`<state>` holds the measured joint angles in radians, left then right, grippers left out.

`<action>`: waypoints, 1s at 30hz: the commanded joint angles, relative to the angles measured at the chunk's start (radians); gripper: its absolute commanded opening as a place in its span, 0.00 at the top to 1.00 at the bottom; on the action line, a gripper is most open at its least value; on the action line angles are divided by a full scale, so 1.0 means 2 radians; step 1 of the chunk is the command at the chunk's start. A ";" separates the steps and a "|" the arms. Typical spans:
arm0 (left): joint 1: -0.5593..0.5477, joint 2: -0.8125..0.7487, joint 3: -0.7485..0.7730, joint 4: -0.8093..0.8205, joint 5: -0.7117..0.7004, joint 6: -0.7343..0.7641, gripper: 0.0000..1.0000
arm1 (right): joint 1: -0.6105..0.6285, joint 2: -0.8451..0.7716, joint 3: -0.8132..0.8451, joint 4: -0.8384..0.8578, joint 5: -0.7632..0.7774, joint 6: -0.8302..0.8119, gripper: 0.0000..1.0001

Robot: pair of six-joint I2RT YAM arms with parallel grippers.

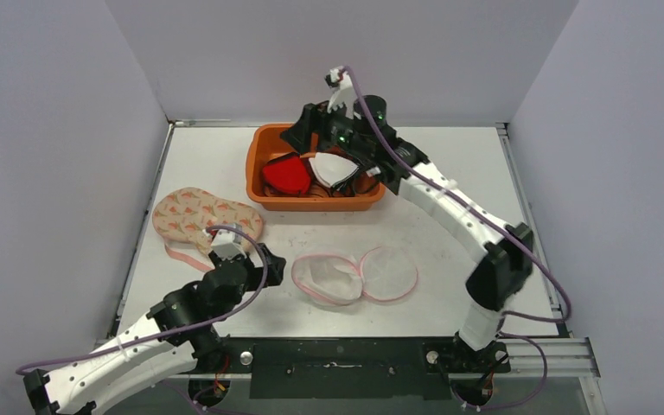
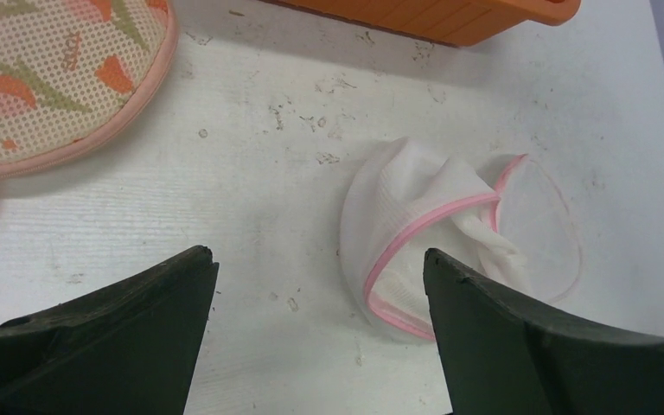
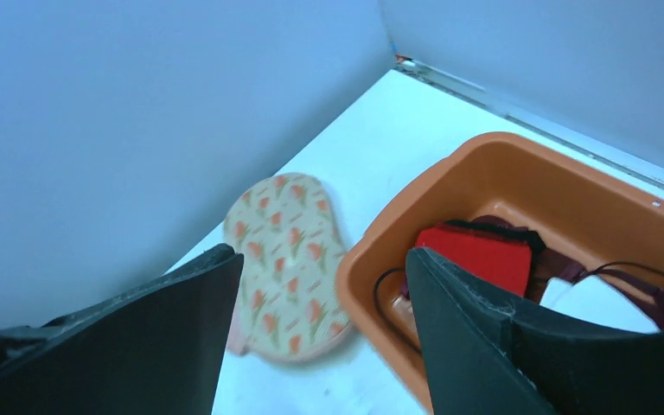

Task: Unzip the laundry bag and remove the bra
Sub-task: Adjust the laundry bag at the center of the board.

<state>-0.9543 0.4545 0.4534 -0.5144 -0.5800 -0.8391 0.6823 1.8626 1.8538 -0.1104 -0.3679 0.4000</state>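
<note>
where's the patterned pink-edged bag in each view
Top external: patterned bag lies left of centre on the table.
Left wrist: bag in the top left corner, cut off by the frame.
Right wrist: bag in the middle, lower half.
Shared landmark: orange tub, to the bag's right in every view.

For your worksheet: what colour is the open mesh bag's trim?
Pink trim, clearest in the left wrist view.
</note>
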 commanded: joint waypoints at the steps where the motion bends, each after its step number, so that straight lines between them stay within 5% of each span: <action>1: 0.005 0.068 0.068 0.051 0.024 0.076 0.10 | 0.038 -0.151 -0.180 0.095 0.020 0.000 0.28; 4: 0.009 0.119 0.099 0.073 0.055 0.100 0.09 | 0.087 -0.262 -0.319 0.099 0.126 -0.031 0.22; 7: 0.011 0.140 0.102 0.132 0.078 0.121 0.06 | 0.085 -0.353 -0.417 0.090 0.168 0.011 0.01; 13: 0.027 0.136 0.085 0.182 0.083 0.115 0.03 | 0.030 -0.502 -0.577 0.030 0.244 0.089 0.10; 19: 0.034 0.146 0.080 0.087 0.036 0.077 0.03 | 0.018 -0.692 -0.692 -0.045 0.312 0.126 0.06; 30: 0.038 0.133 0.024 0.148 0.106 0.080 0.11 | 0.019 -0.720 -0.765 -0.121 0.353 0.217 0.02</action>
<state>-0.8833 0.6979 0.4946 -0.3099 -0.4133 -0.6880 0.7204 0.4438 0.3931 -0.3141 0.3058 0.7319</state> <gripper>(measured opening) 0.912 0.976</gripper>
